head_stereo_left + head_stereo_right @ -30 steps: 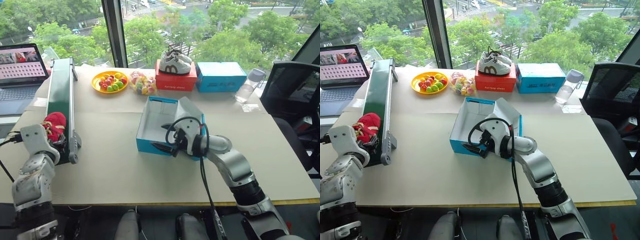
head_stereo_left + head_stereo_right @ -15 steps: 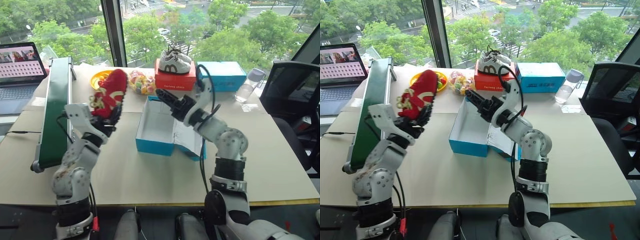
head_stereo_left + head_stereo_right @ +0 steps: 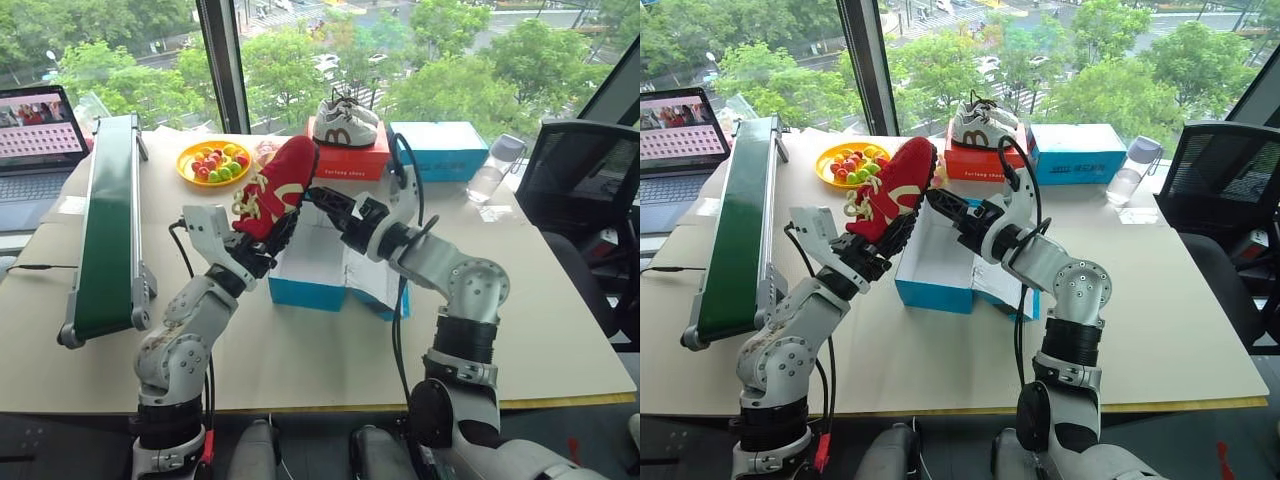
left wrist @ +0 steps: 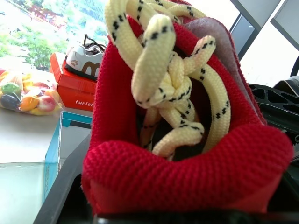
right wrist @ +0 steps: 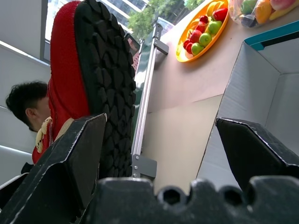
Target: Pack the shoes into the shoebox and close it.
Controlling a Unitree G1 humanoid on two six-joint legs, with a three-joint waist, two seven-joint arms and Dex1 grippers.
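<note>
Left gripper (image 3: 262, 243): shut on the red shoe (image 3: 277, 186); the shoe is held high, just left of the blue shoebox (image 3: 312, 278)
Right gripper (image 3: 322, 200): wide open, nothing held; pointed at the sole
Risk: the shoe could be knocked loose and dropped beside the box
Change: the shoe has been carried right from the green belt (image 3: 108, 222)

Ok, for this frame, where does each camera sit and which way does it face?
Head stereo pair: looks forward and down over the table; both arms show, left tool holding the red shoe above the open blue shoebox.
Left wrist: looks along its tool into the shoe's laces.
Right wrist: looks along its open right tool at the shoe's sole.
Shared: the shoe, the shoebox.
</note>
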